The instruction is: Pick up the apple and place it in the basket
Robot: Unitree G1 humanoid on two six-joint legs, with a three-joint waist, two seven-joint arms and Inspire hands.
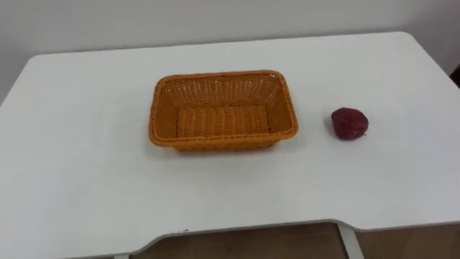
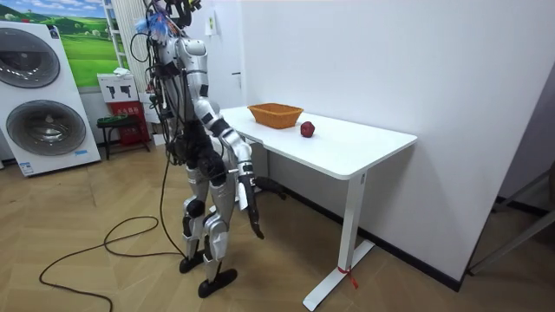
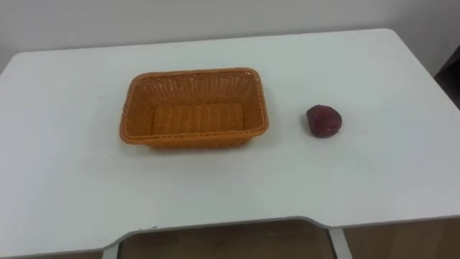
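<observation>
White table [image 1: 86, 144] by the wall [image 2: 347, 61], wood floor [image 2: 104, 277]; apple [image 1: 350, 123] right of basket [image 1: 223, 75] (right hand [image 2: 254, 212] hanging, fingers [image 2: 258, 230] slack, empty)

A white surface [image 1: 86, 144] carries two things. An orange woven basket [image 1: 223, 75] stands near its middle, a little left, open side up and empty. A dark red apple [image 1: 350, 123] lies on the bare top right of the basket, apart from it.

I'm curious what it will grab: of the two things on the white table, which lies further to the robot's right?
The dark red round apple; it lies apart, to the right of the empty orange woven rectangular basket.
</observation>
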